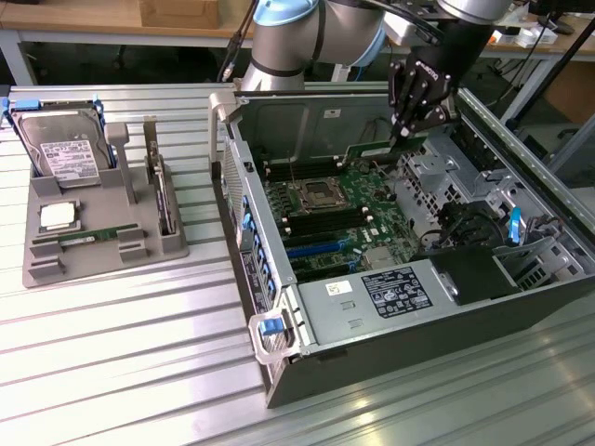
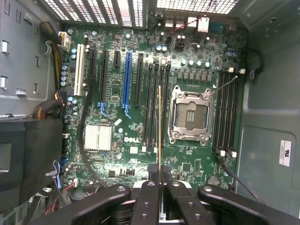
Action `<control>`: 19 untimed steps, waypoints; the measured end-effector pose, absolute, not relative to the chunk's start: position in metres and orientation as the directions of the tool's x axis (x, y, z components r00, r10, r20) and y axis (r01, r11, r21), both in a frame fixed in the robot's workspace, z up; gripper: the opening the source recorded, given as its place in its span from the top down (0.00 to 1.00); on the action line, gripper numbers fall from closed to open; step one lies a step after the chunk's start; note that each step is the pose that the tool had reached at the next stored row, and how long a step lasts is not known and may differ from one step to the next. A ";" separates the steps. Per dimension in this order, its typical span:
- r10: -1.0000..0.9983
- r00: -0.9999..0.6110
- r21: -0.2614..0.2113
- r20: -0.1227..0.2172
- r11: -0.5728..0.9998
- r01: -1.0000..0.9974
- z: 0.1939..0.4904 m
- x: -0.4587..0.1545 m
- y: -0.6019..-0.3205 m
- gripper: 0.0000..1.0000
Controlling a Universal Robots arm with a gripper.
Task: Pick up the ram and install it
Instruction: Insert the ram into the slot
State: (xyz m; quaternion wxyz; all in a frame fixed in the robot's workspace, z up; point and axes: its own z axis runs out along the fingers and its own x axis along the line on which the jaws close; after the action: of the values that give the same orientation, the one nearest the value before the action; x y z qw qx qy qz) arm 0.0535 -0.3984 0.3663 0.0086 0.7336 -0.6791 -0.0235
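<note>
Grip check first: the claw (image 2: pixel 159 174) is pinched down narrow on the ram (image 2: pixel 159 126), with a black finger pressed against each face near the middle of the stick. From the wrist view you're looking at the stick dead edge-on, so it's just a thin gold line running out from the fingertips. Right behind it is the motherboard (image 2: pixel 117 157). The line sits over the bank of black memory slots (image 2: pixel 151 103) just beside the open CPU socket (image 2: pixel 190 115). I honestly can't tell if the edge is touching a slot or hanging just above it. On the other side of the socket there's a second bank of slots (image 2: pixel 227 112), and further across the board are a long blue slot (image 2: pixel 126 79) and a small silver heatsink (image 2: pixel 98 138). In the exterior view the claw (image 1: pixel 414 132) hangs inside the open computer case (image 1: pixel 390 362), near its back wall, with the ram (image 1: pixel 372 149) sticking out on both sides of the fingers. Well apart from all that, at the exterior view's left on the ribbed metal table (image 1: pixel 121 372), is a gray tray (image 1: pixel 102 260). It holds a hard drive (image 1: pixel 60 149) standing at the back, a CPU chip (image 1: pixel 58 216), and a second stick (image 1: pixel 88 238) lying flat.
</note>
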 end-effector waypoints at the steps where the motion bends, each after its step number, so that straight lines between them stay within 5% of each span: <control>1: -0.997 0.077 0.045 -0.023 -0.078 -0.996 0.365 0.054 -0.398 0.88; 19: -0.997 0.077 0.045 -0.023 -0.078 -0.996 0.352 0.054 -0.398 0.88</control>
State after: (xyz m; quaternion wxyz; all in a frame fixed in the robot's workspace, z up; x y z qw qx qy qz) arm 0.0535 -0.3983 0.3517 0.0086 0.7337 -0.6791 -0.0235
